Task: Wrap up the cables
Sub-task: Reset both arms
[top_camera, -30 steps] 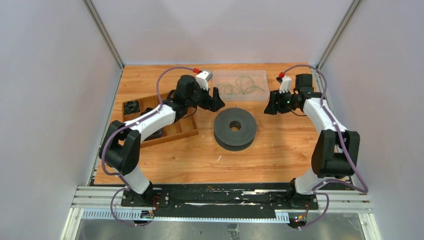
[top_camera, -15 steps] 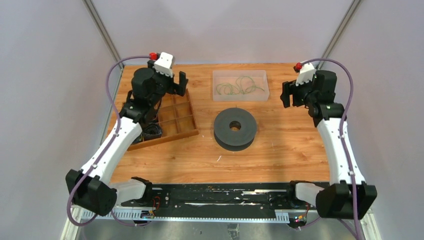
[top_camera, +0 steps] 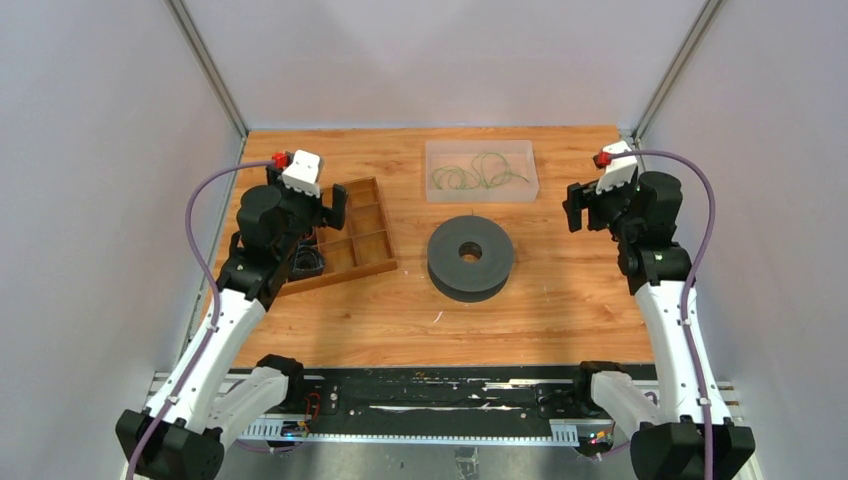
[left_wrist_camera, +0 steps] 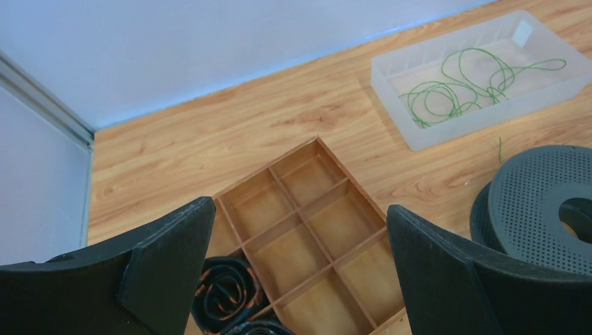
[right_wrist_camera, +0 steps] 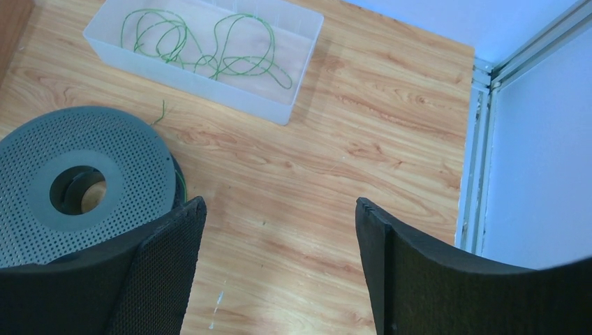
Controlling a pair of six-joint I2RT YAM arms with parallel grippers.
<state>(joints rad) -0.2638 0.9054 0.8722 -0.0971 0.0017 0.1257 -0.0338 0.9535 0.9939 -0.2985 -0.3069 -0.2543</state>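
Pincer states first: we log the left pincer (left_wrist_camera: 297,218) spread wide with nothing between its fingers, and the right pincer (right_wrist_camera: 279,206) likewise wide and empty. Both hang above the surface (right_wrist_camera: 363,146).

Directly beneath the left pincer lies a wooden divided tray (left_wrist_camera: 307,209). A black cord bundle (left_wrist_camera: 227,293) sits in a compartment close to its left finger. Ahead and to its right we see the dark perforated spool (left_wrist_camera: 537,202). Farther ahead on that side stands a clear bin (left_wrist_camera: 419,132).

From the right pincer, the same spool lies just beyond its left finger. A short green strand (right_wrist_camera: 162,110) rests on the surface beside the spool's far edge. Beyond that is the bin, well apart from both pincers. The cables (right_wrist_camera: 209,49) lie inside it as loose green loops.
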